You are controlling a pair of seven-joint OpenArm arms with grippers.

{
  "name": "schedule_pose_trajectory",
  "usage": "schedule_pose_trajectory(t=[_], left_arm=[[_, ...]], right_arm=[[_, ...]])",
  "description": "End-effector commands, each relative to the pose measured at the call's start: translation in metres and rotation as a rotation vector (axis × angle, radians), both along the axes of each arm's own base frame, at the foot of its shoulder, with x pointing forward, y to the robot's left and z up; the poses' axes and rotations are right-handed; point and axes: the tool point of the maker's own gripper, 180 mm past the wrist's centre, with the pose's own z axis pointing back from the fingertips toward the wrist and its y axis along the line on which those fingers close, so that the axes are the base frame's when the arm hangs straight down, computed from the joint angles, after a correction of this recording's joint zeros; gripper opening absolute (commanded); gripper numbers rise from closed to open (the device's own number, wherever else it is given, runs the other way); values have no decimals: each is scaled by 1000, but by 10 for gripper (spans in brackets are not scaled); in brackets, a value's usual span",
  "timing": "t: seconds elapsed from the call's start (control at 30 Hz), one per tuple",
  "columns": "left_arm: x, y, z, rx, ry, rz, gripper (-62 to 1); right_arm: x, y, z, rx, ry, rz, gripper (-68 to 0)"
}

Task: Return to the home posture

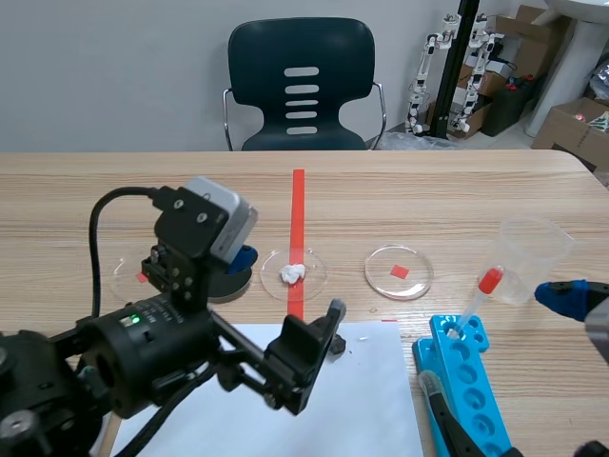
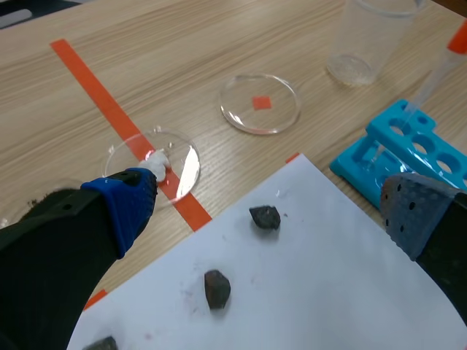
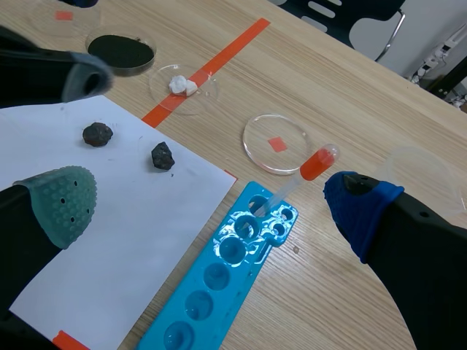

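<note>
I see the wood table (image 1: 95,181) with a dark chair (image 1: 302,86) beyond its far edge. The left arm (image 1: 143,352) reaches over the middle of the table. The left gripper (image 2: 271,198) is spread wide and holds nothing, hanging over a white paper sheet (image 1: 371,409) that lies at the near edge. The right gripper (image 3: 211,203) is also wide and holds nothing, above the near right part of the table.

A blue tube rack (image 1: 466,381) lies just beside the paper's right edge. A clear cup (image 1: 531,257) stands toward the right edge. Mid-table there is a clear dish (image 1: 419,281) over a red mark, a second dish (image 1: 319,276) on the tape line, and a dark-filled dish (image 3: 121,51) further left. A red-bulb pipette (image 1: 479,295) leans in the rack's far end. Three dark rocks (image 3: 97,134) (image 3: 162,155) lie on the paper. A white lump (image 1: 291,273) sits in the second dish.
</note>
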Motion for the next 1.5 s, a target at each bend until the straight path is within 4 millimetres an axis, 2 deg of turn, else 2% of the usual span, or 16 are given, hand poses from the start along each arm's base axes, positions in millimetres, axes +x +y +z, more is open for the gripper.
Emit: schedule_pose_trajectory(t=[0.0,0.27,0.5,0.63,0.73,1.03,1.47], left_arm=[[-5,5,12,-44,-32,8,14],[-23,61,30,-70,-136,87,14],[-42,90,50,-53,-228,100,14],[-50,104,48,1,-228,129,14],[-59,109,45,17,-224,141,14],[-79,111,56,-51,-254,157,14],[-76,116,60,-42,-290,187,14]], right_arm=[[4,1,9,10,-33,5,4],[4,1,9,10,-33,5,4],[4,1,9,10,-33,5,4],[4,1,9,10,-33,5,4],[4,1,9,10,-33,5,4],[4,1,9,10,-33,5,4],[4,1,8,10,-33,4,4]])
